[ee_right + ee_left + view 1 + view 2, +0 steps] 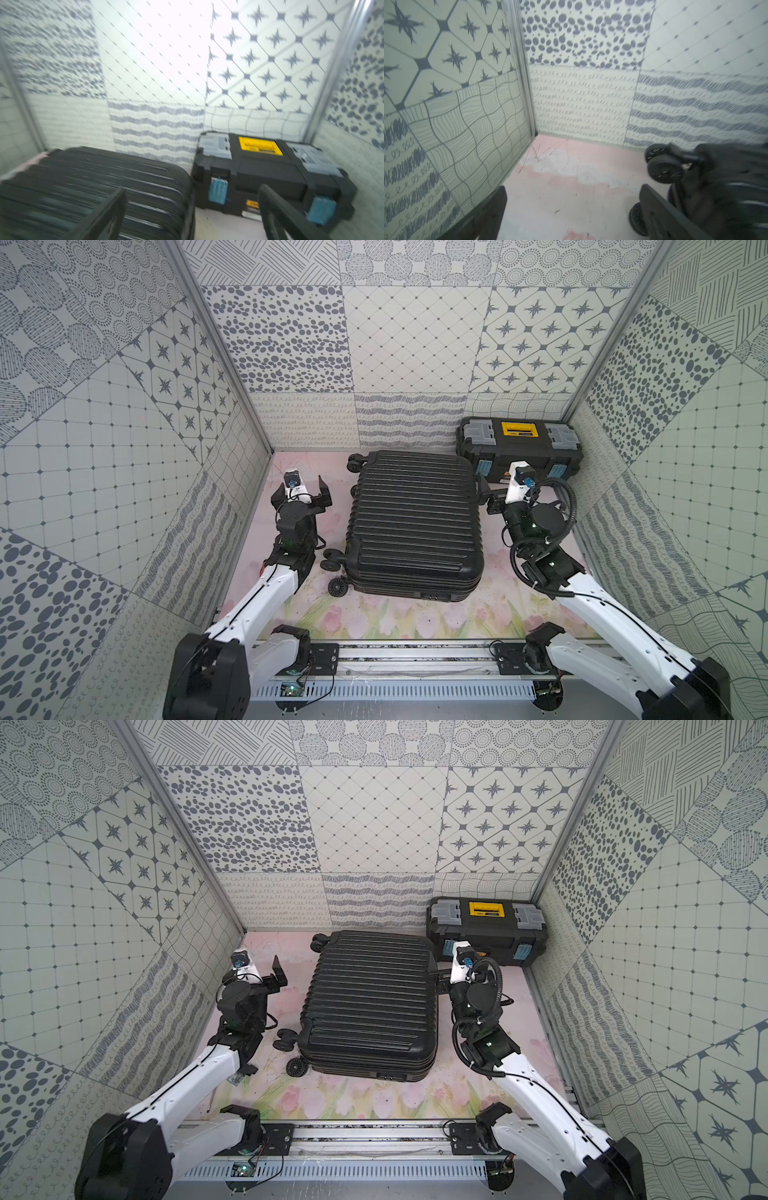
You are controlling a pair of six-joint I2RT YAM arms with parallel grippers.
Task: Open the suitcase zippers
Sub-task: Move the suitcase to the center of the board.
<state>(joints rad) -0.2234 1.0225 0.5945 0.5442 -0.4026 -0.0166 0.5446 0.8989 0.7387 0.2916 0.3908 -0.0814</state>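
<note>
The black ribbed suitcase (pixel 415 522) (pixel 370 1002) lies flat and closed in the middle of the floor, its spinner wheels (pixel 332 564) toward the left. The zippers (pixel 390 590) run along its side seam, which shows on the near side; the pulls are too small to make out. My left gripper (pixel 301 489) (pixel 574 199) is open over bare floor, left of the suitcase's far wheels (pixel 664 168). My right gripper (pixel 496 491) (pixel 193 199) is open at the suitcase's far right edge (pixel 93 176), one finger over the lid, with nothing between the fingers.
A black toolbox (pixel 517 448) (pixel 270 166) with light-blue latches and a yellow handle stands at the back right, just beyond my right gripper. Patterned walls (pixel 124 448) close in three sides. A metal rail (pixel 415 655) runs along the front. The floor mat (pixel 395 622) is pink and floral.
</note>
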